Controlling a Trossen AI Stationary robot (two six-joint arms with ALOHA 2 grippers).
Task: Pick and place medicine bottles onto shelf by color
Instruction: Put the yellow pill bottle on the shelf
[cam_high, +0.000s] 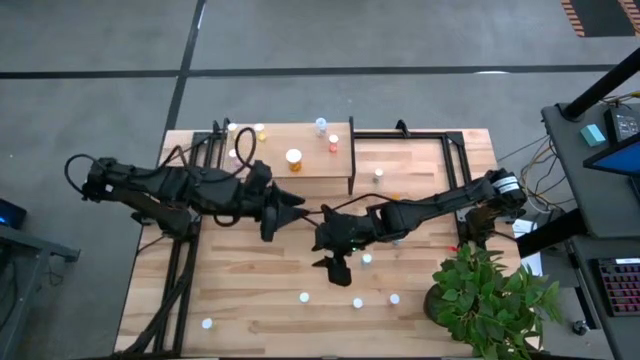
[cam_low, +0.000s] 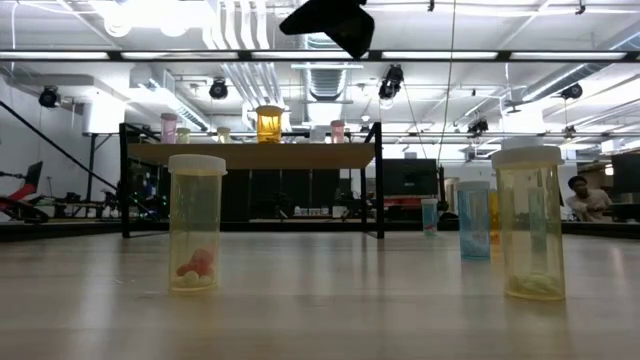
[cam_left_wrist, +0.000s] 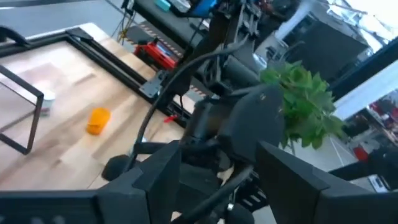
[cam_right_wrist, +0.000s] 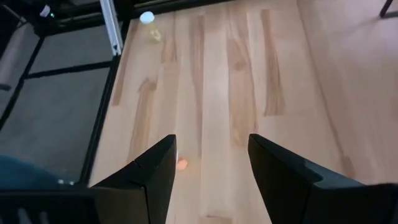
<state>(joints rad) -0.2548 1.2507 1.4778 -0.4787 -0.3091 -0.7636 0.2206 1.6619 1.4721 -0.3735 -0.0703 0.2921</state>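
1. Nearest your low camera, two clear medicine bottles stand upright on the table, caps up, long axes vertical: one on the left with pink pills; one on the right with pale pills; a bluish bottle stands farther back, also upright.
2. Beyond them you see the shelf on black legs, with several bottles standing upright along its board; the amber bottle is the largest of them.
3. From above, the shelf sits at the far middle of the table; white caps dot its top, and more bottles are scattered over the near half of the table, all seen cap-on.
4. Your left gripper hangs over the table's centre, fingers spread and holding nothing; its wrist camera shows an orange bottle standing upright by the black frame.
5. Your right gripper hovers just beside the left, fingers apart and empty over bare wood; a bottle with orange-pink pills stands mostly hidden behind the left finger; a yellowish bottle stands upright well beyond.
6. A potted plant stands at the table's near right corner.
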